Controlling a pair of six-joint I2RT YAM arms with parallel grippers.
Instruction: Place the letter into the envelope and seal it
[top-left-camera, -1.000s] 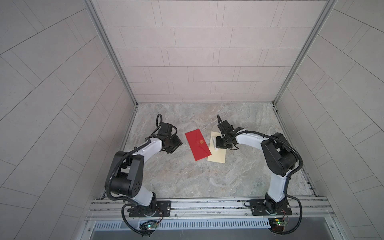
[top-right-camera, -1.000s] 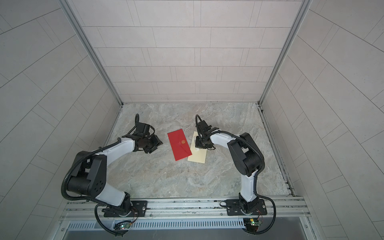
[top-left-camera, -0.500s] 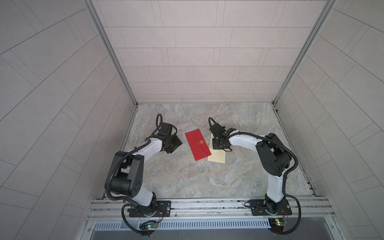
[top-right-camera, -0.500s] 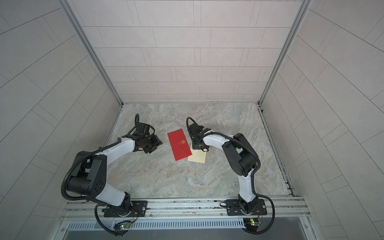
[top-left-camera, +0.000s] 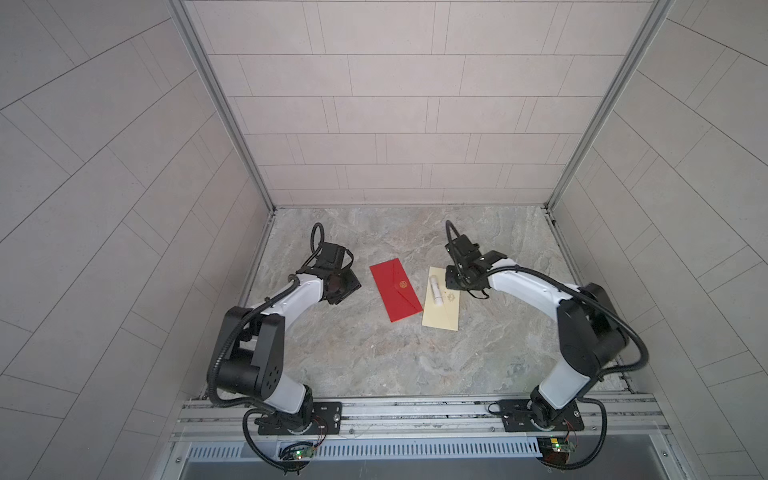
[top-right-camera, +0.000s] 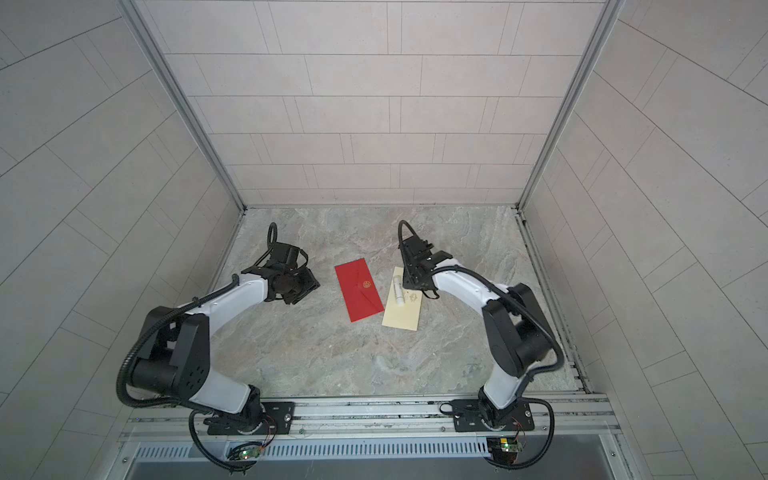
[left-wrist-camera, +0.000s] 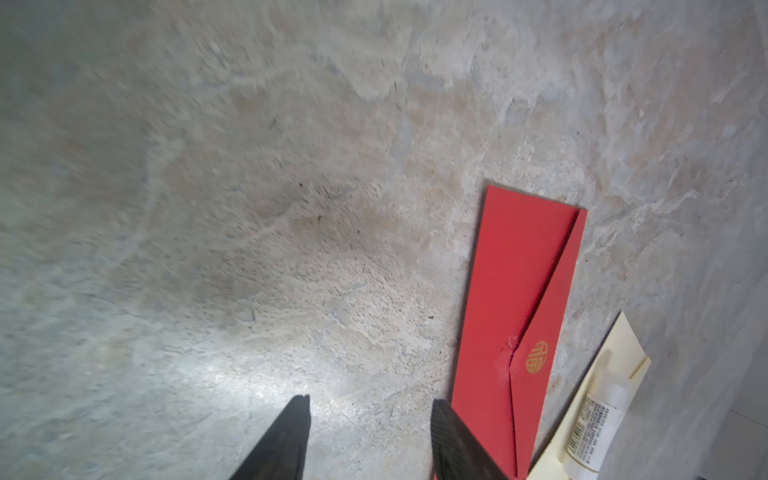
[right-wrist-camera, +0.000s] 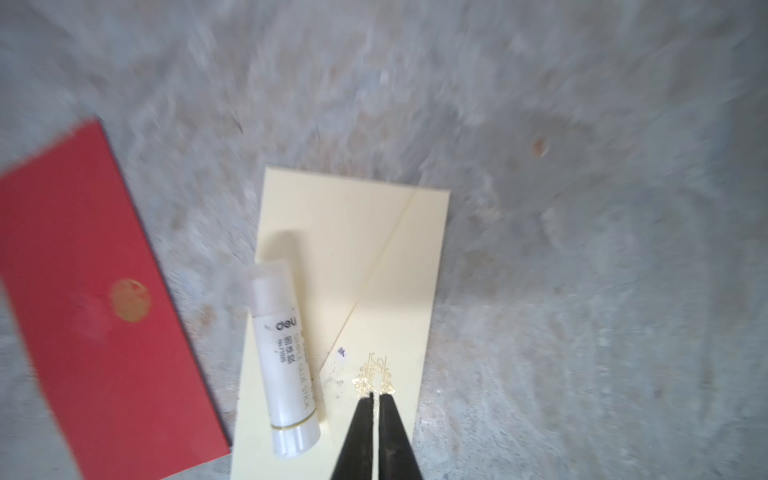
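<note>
A red envelope (top-left-camera: 395, 291) (top-right-camera: 360, 291) lies flat mid-table, its flap down under a gold seal. Right of it lies a cream envelope (top-left-camera: 442, 309) (top-right-camera: 403, 311) with its flap folded down and a gold emblem. No separate letter sheet is in view. My right gripper (right-wrist-camera: 376, 395) hovers over that emblem, its fingers almost together with only a thin slit and nothing in them. The left gripper (left-wrist-camera: 370, 401) is open and empty over bare table, just beside the long edge of the red envelope (left-wrist-camera: 515, 311).
A white glue stick (right-wrist-camera: 286, 365) (top-left-camera: 435, 291) lies capped on the cream envelope (right-wrist-camera: 353, 232), along its edge nearest the red envelope (right-wrist-camera: 83, 311). Tiled walls enclose the stone table on three sides, and a metal rail runs along the front.
My right arm swung left towards the red envelope, then drew back to the right. The glue stick now shows uncovered on the cream envelope. The left arm has drawn back slightly.
</note>
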